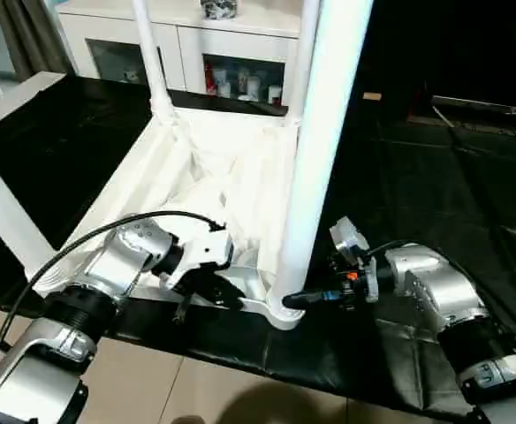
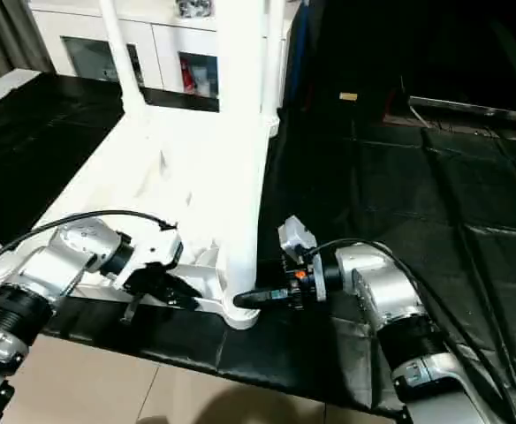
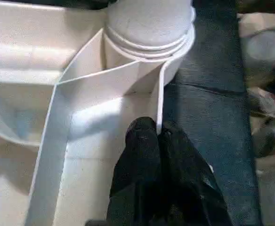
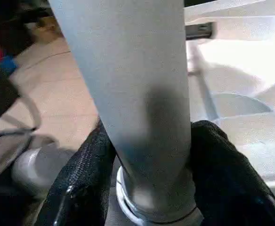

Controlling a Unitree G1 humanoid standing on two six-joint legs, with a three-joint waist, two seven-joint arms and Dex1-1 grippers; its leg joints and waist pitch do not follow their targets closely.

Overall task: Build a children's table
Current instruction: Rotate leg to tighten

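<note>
Right gripper (image 2: 260, 299) jaws clamped on the near leg (image 1: 315, 168) at its socket; left gripper (image 3: 158, 141) jaws pinched on the tabletop (image 1: 214, 181) rim rib.

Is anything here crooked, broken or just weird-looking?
Nothing looks broken or spilled. The tabletop lies upside down on purpose, ribs up, legs standing in its corner sockets. The right hand clasps the near leg just above its socket; the left hand pinches a thin rib beside it.

You see a black-covered work surface (image 1: 435, 203) — the upturned white table top (image 1: 196, 177) lies directly on it.
</note>
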